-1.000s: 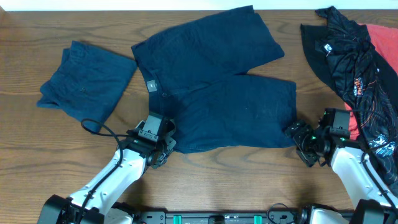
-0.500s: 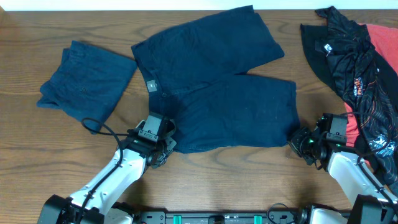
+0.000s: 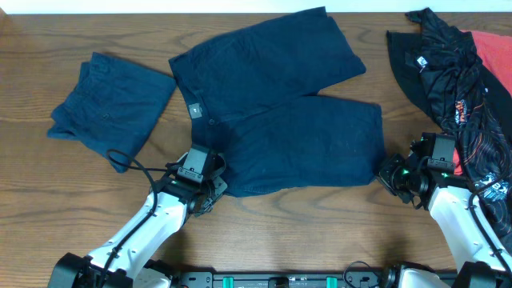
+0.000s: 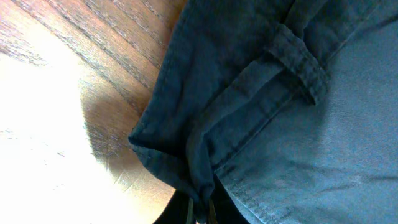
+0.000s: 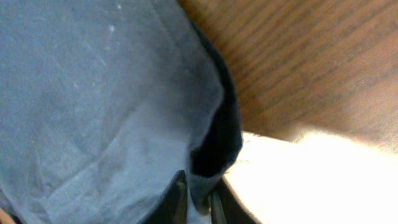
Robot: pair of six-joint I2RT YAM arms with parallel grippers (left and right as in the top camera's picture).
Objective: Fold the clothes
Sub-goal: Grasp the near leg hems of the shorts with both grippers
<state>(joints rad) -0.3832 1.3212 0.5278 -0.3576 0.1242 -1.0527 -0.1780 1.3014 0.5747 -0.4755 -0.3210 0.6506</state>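
Observation:
Dark navy shorts (image 3: 280,104) lie spread flat mid-table, waistband to the left with a small grey label (image 3: 194,110), legs to the right. My left gripper (image 3: 214,186) is shut on the near waistband corner. The left wrist view shows that corner of the shorts (image 4: 261,112), with a belt loop (image 4: 298,62), pinched at my left gripper (image 4: 200,213). My right gripper (image 3: 385,170) sits at the near leg's hem corner. In the right wrist view my right gripper (image 5: 198,202) has its fingers closed on a fold of the shorts (image 5: 93,93).
A second navy pair (image 3: 108,100) lies folded at the far left. A black printed garment (image 3: 444,72) and a red cloth (image 3: 496,56) are heaped at the right edge, just beyond my right arm. Bare wooden table (image 3: 304,232) runs along the front.
My right gripper has shifted slightly at the hem corner and closed from open onto the cloth. The left gripper and the shorts have stayed put.

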